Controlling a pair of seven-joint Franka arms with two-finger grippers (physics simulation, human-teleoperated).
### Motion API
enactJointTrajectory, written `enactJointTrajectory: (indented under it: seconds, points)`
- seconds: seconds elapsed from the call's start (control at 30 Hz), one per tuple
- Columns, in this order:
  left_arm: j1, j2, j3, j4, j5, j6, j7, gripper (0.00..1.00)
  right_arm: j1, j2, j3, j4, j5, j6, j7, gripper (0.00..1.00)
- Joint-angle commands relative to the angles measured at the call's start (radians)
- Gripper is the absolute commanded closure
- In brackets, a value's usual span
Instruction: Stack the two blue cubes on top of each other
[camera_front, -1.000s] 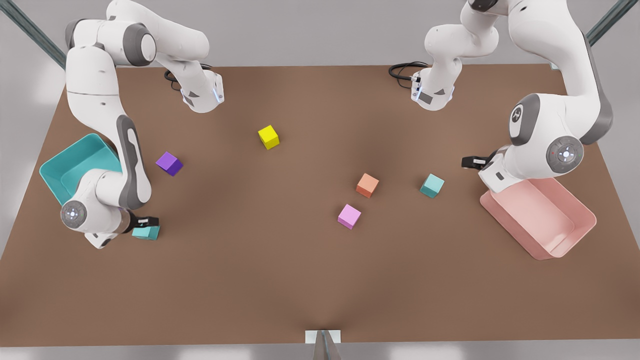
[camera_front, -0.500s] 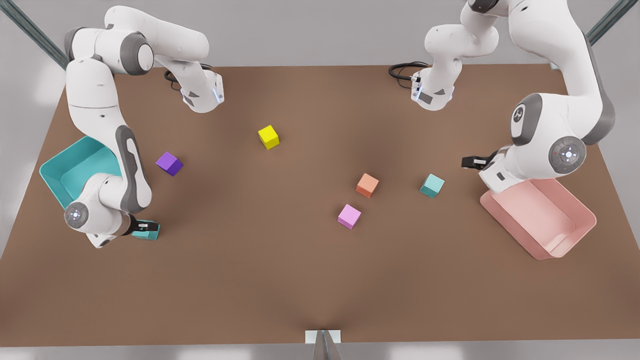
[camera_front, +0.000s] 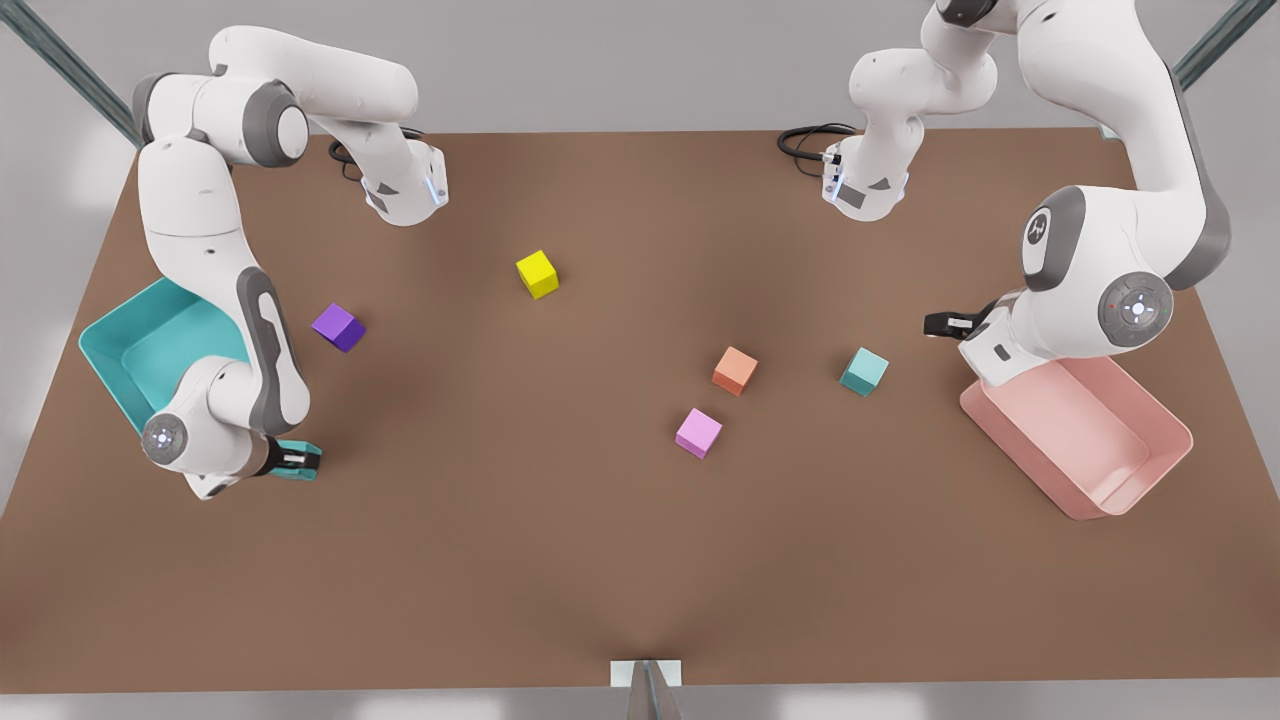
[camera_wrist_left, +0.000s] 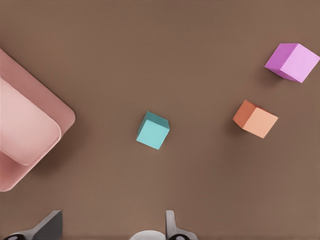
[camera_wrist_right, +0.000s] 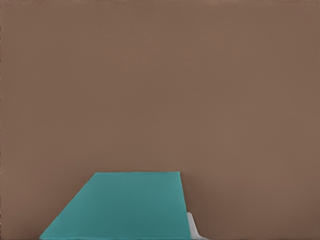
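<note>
Near teal bin (camera_front: 110, 340) | right gripper (camera_front: 292, 461) grips matte teal cube (camera_wrist_right: 120, 205) | left gripper (camera_front: 945, 323) wide

right gripper (camera_front: 297, 461): at the front view's left it has come down from just above the near blue cube (camera_front: 300, 472) until its dark fingers sit at the cube's level, straddling it
near blue cube: more of it is now covered by the gripper than a second ago; its spot on the bench has not shifted
right arm: elbow and wrist joint have swung a little toward the front view's right and lower, uncovering more of the teal bin (camera_front: 110, 335)
</note>
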Motion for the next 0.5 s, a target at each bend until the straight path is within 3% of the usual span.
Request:
enactJointTrajectory:
  seconds: [0.0,0.07,0.13,0.23,0.37,0.43,0.47]
  points:
    - [0.0,-0.001,0.0,0.001,0.001,0.0,0.0,0.0,0.001,-0.009,0.003,0.003,-0.006,-0.003,0.019,0.46]
    - [0.0,-0.001,0.0,0.001,0.001,0.0,0.0,0.0,0.002,-0.069,0.027,0.001,-0.006,-0.057,0.016,0.46]
    - [0.0,-0.001,0.0,0.001,0.001,0.0,0.0,0.0,0.007,-0.161,0.111,0.0,-0.003,-0.147,0.057,0.46]
    - [-0.024,0.002,-0.003,0.005,-0.002,0.003,-0.006,0.0,0.278,-0.23,0.135,0.001,-0.006,-0.236,0.508,0.46]
    - [-0.032,0.1,-0.006,0.102,-0.001,0.006,-0.009,0.0,0.62,-0.117,0.133,0.158,-0.016,-0.221,0.982,0.46]
    - [-0.054,0.158,-0.018,0.101,-0.007,0.026,-0.006,0.0,0.691,-0.02,0.13,0.268,-0.018,-0.212,1.109,0.46]
    - [-0.072,0.104,-0.018,-0.069,-0.016,0.229,0.002,0.0,0.728,0.02,0.127,0.308,-0.039,-0.193,1.174,0.46]
